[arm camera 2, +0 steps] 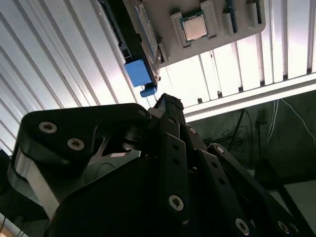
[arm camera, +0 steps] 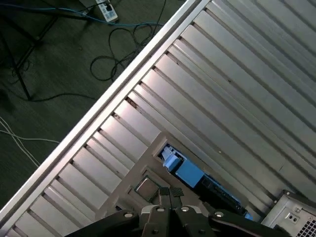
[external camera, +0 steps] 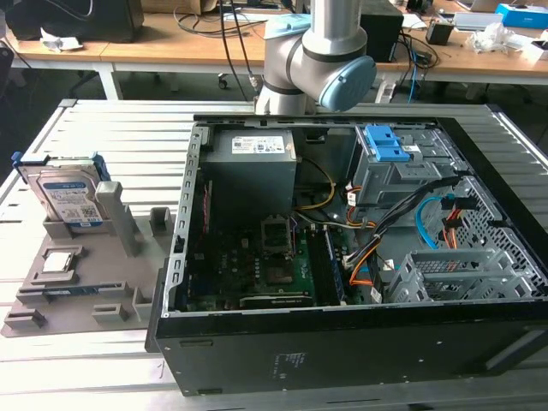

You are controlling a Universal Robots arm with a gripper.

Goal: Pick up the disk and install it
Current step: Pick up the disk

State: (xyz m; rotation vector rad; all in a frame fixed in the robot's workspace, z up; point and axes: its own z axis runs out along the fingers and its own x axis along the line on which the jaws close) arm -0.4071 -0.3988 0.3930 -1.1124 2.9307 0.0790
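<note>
Grey round arm (external camera: 312,43) at the exterior view's top middle, light blue cap (external camera: 349,86), black gripper (arm camera 2: 168,101) with silver screws (arm camera 2: 176,201) in the second wrist view

Disk (external camera: 67,199) stood on edge at the back of the holder (external camera: 103,287), exterior view's left of the worktop (external camera: 111,137), CPU chip (external camera: 58,261) lying just before it. Open case (external camera: 342,351) sat beside the holder on the right, drive cage (external camera: 390,163) inside, far side.
</note>
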